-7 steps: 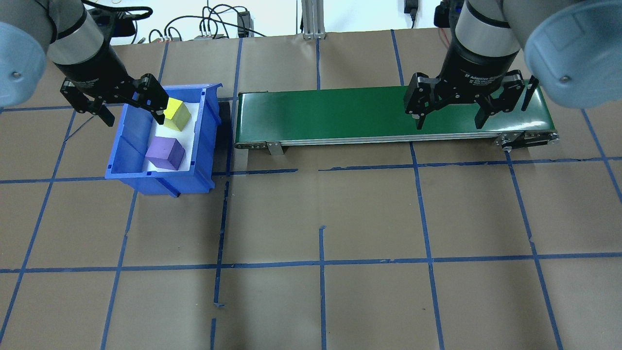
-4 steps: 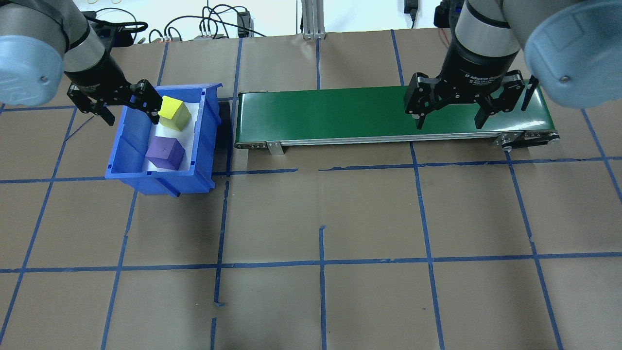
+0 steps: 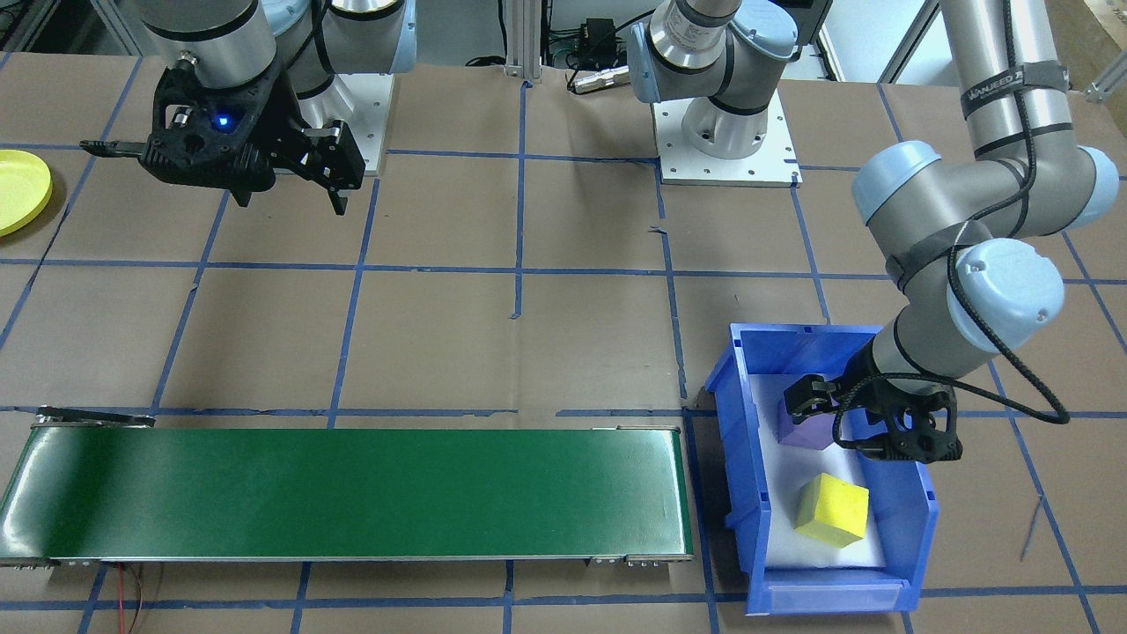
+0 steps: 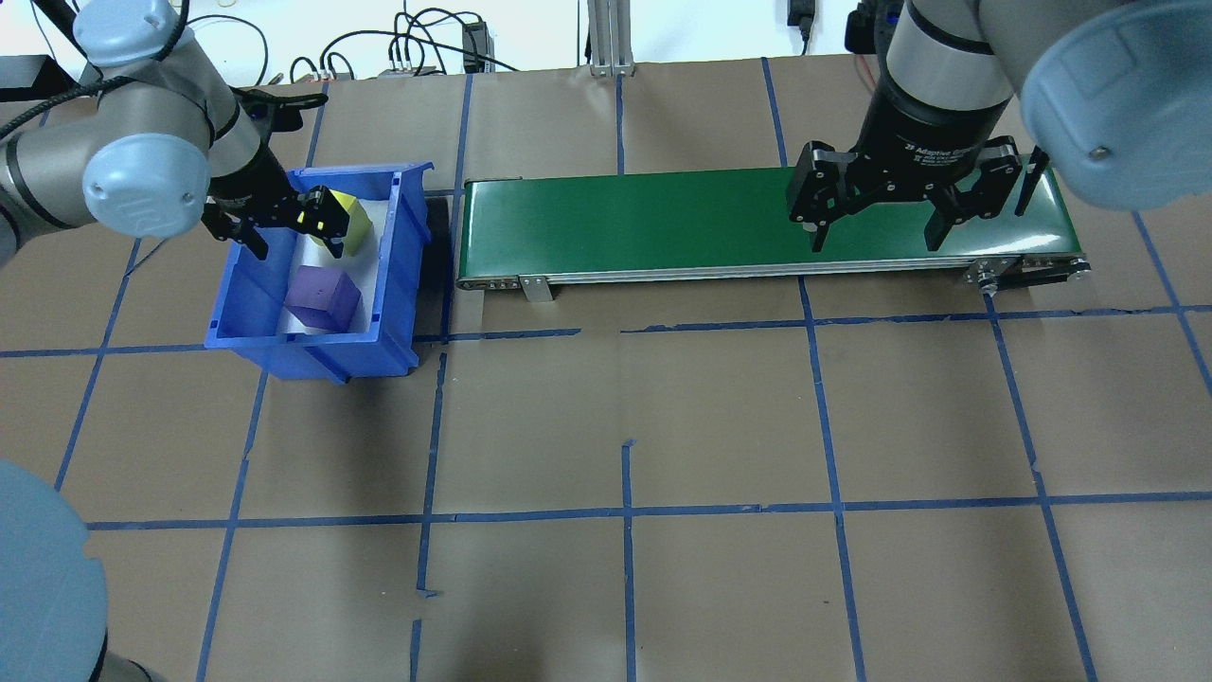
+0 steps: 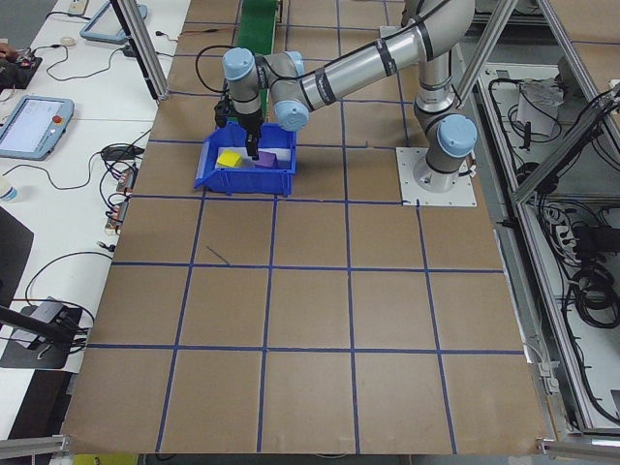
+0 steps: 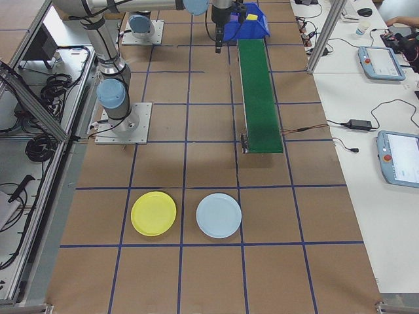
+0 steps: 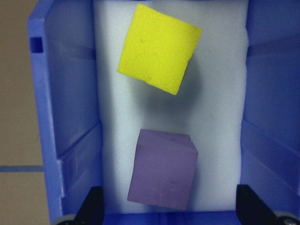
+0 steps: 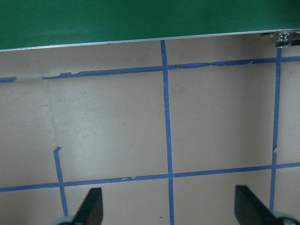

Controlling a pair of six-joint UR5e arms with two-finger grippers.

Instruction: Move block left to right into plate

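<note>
Left wrist-mounted view shows it best: the left gripper (image 7: 166, 211) hangs spread wide with nothing between its fingers (image 7: 91, 206), one each side of the purple block (image 7: 162, 174) and clear of it. Taking the blue bin (image 4: 402, 275) as the landmark, both blocks sit inside it on a white pad (image 7: 215, 117), the yellow block (image 7: 158, 48) toward the bin's far end, apart from the purple one and turned askew.

Both look like foam cubes, so I'd judge them light, a little squashy and not slippery (a firm pinch should do no harm). The sensible hold is across two opposite flat sides, fingers square to the faces, minding the bin walls close by.

Well away from the bin, beside the green conveyor (image 4: 663, 223), the right gripper (image 4: 876, 223) hovers open and empty. The yellow plate (image 6: 153, 213) lies farther off again, beside a pale blue plate (image 6: 218, 215).

Compared with a second ago, the left arm has swung round and dropped its gripper down toward the bin; the blocks and the right arm have not shifted.
</note>
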